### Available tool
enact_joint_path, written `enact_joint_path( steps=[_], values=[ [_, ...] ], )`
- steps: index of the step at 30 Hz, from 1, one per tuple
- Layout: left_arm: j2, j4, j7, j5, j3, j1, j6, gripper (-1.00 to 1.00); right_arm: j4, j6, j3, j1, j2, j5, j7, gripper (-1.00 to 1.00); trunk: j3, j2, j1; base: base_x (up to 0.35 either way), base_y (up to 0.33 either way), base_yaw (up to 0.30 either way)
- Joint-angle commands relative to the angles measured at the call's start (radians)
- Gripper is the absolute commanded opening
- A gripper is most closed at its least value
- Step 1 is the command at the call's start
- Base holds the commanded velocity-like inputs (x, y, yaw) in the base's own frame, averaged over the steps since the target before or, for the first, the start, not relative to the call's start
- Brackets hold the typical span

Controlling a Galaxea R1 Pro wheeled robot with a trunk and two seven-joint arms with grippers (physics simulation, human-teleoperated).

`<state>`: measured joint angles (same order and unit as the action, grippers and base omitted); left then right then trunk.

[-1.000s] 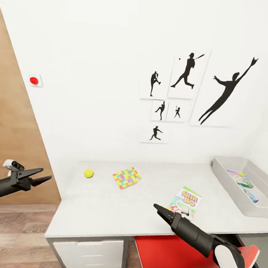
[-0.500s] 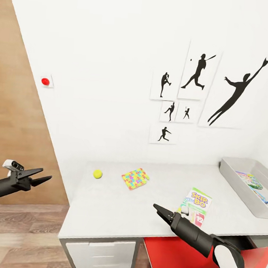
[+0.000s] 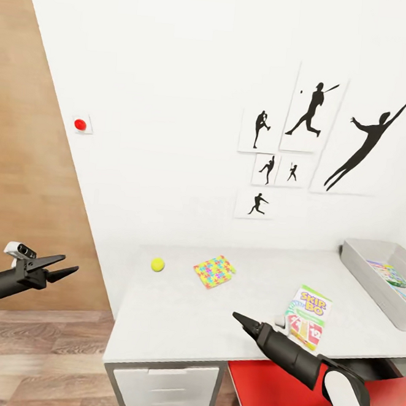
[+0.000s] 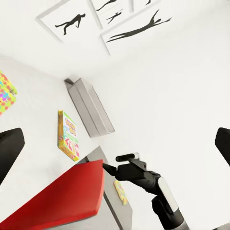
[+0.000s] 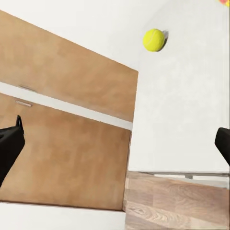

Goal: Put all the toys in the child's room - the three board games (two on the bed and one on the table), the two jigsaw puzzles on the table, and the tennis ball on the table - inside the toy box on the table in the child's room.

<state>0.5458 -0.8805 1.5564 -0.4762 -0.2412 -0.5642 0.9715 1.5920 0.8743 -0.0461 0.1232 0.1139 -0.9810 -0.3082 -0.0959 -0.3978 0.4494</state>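
View swung left, tennis ball (image 3: 157, 264) far beyond right hand (image 3: 239, 319), both hands open, empty.

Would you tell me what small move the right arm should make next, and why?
Probably reach the right gripper forward and right toward the SKIP-BO box: both grippers are empty, the box lies nearest on the table, and the toy box sits just beyond.

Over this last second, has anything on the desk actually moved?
No: the whole view slid, so the camera turned, not the things. The tennis ball, jigsaw puzzle and SKIP-BO box keep their places on the table. Both grippers, left and right, grip nothing.
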Motion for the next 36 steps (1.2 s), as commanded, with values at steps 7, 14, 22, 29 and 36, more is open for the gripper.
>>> enact_joint_path(
  steps=[7, 14, 22, 29, 36],
  values=[
    [0.000, 0.000, 0.004, 0.001, 0.001, -0.001, 0.010, 1.00, 0.000, 0.005, -0.001, 0.001, -0.002, 0.004, 0.157, 1.00, -0.002, -0.002, 0.001, 0.000, 0.018, 0.000],
    [-0.001, 0.000, 0.002, 0.001, 0.001, -0.001, 0.010, 1.00, 0.000, 0.010, 0.013, 0.002, -0.026, 0.001, 0.397, 1.00, -0.002, -0.002, 0.001, 0.018, 0.091, 0.000],
    [-0.002, 0.001, 0.002, 0.001, 0.000, 0.000, 0.010, 1.00, 0.000, 0.015, 0.019, 0.001, -0.054, -0.002, 0.437, 1.00, -0.002, -0.002, 0.001, 0.007, 0.094, 0.000],
    [-0.002, 0.001, 0.002, 0.001, 0.000, 0.000, 0.010, 1.00, 0.000, 0.014, 0.036, 0.001, -0.055, -0.001, 0.440, 1.00, -0.002, -0.002, 0.001, 0.000, 0.021, 0.000],
    [-0.001, 0.001, 0.002, 0.001, 0.000, 0.000, 0.010, 1.00, 0.000, 0.014, 0.038, 0.001, -0.056, -0.001, 0.440, 1.00, -0.002, -0.002, 0.001, 0.000, 0.016, 0.000]
  ],
)
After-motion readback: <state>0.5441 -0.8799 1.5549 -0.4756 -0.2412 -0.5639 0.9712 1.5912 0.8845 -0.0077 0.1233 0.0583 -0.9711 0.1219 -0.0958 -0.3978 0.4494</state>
